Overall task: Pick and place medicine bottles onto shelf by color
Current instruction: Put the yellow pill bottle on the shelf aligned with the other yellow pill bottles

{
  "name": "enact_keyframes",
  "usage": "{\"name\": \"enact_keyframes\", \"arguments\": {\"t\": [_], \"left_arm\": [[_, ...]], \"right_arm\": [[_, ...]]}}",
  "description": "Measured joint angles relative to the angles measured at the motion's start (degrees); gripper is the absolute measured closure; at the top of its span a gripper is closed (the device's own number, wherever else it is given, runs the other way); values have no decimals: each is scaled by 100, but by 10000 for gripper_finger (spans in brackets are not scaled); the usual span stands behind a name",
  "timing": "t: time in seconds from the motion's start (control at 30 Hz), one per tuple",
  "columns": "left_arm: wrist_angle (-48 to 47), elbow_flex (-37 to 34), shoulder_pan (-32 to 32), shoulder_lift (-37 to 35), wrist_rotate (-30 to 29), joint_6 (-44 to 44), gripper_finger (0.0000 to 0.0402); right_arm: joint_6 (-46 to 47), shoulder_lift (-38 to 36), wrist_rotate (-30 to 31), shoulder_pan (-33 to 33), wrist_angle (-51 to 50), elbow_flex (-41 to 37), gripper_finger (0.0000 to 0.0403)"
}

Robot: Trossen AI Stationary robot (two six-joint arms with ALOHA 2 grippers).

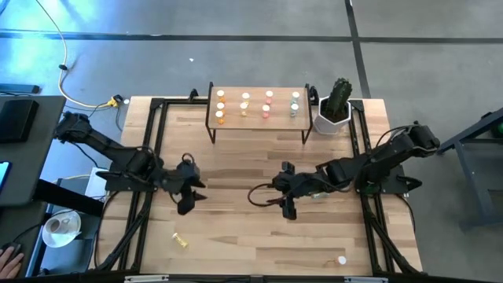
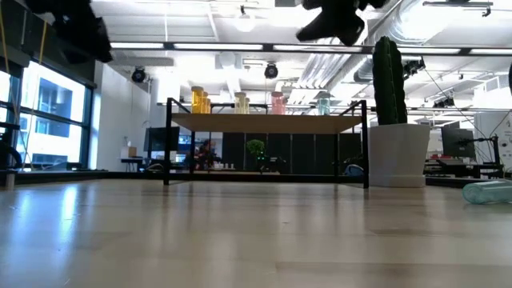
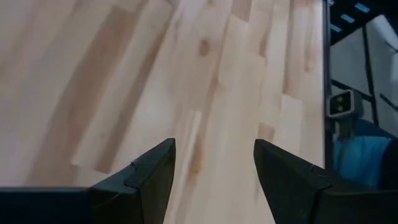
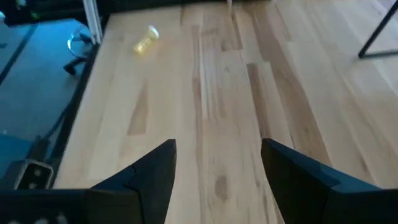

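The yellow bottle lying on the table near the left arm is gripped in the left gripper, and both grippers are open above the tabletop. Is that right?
Not quite. The yellow bottle lies loose on the table, apart from the left gripper, whose open fingers hold nothing. The high view shows this, and the left wrist view shows only bare wood between the fingers. The right gripper is open above the tabletop too.

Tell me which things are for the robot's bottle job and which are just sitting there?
For the job:
- shelf with bottles on it
- yellow bottle lying on the table
- green bottle lying down

Just sitting there:
- cactus pot
- loose white cap
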Motion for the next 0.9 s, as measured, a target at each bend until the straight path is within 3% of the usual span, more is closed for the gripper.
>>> {"name": "enact_keyframes", "arguments": {"t": [0.53,0.77,0.9], "left_arm": [[-121,4,-1599,578,-57,-2166,195],[-179,6,-2062,730,-97,-3974,195],[-176,6,-2294,891,214,-4928,195]], "right_arm": [[-346,280,124,53,910,-2,175],[-506,354,139,13,1095,0,175],[-544,354,147,-3,1084,0,175]]}}
